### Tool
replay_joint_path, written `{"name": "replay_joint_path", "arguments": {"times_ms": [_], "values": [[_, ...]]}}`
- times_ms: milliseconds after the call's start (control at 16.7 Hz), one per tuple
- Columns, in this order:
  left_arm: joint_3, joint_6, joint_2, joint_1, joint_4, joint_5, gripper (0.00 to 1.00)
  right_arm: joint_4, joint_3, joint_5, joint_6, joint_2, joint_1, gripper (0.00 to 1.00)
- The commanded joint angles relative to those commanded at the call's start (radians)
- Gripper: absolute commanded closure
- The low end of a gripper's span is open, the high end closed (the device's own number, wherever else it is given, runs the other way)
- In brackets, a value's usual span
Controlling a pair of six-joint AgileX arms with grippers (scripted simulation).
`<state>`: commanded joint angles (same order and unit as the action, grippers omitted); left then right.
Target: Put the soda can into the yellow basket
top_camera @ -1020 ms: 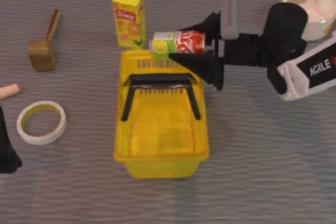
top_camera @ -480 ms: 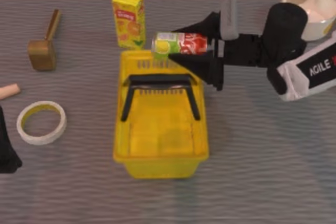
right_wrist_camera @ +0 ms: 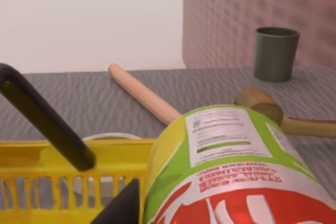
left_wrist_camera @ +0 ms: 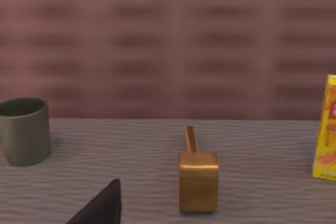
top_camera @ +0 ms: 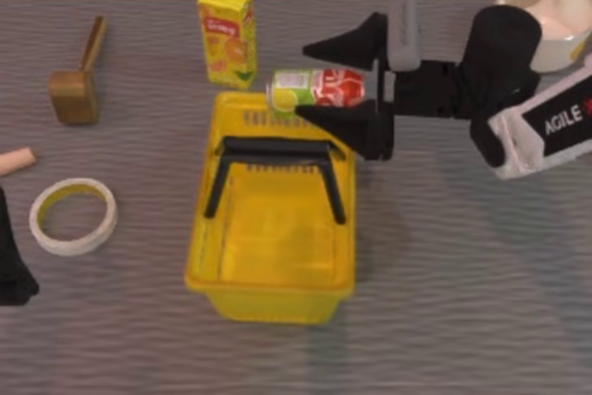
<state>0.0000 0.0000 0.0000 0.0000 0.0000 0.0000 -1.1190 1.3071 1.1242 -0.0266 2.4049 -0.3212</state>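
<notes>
The soda can (top_camera: 316,90) is lying on its side across the far rim of the yellow basket (top_camera: 270,295), its lime-green end pointing toward the desk's left and its red end reaching into the right hand (top_camera: 326,79). It is likely a light, stiff thing with a smooth, rounded wall that can roll or slip, so a pinch across the middle of its body looks safest. The right hand's fingers (top_camera: 344,43) are standing spread wider than the can; one finger is lying just beside it on the basket side, the other well clear on the far side, so the hand is gripping nothing. The can is sitting between them, not yet inside the basket. The juice carton (top_camera: 227,34) is standing just beyond. The left hand (top_camera: 13,265) is parked at the desk's left edge.
</notes>
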Motion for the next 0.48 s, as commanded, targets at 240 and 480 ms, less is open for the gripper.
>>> {"name": "replay_joint_path", "arguments": {"times_ms": [240,480], "values": [[0.0,0.0,0.0,0.0,0.0,0.0,0.0,0.002,0.001,-0.002,0.001,-0.004,0.005,0.0],[0.074,0.047,0.086,-0.035,-0.068,0.019,0.0,0.052,-0.064,-0.033,0.007,-0.098,0.009,0.0]]}}
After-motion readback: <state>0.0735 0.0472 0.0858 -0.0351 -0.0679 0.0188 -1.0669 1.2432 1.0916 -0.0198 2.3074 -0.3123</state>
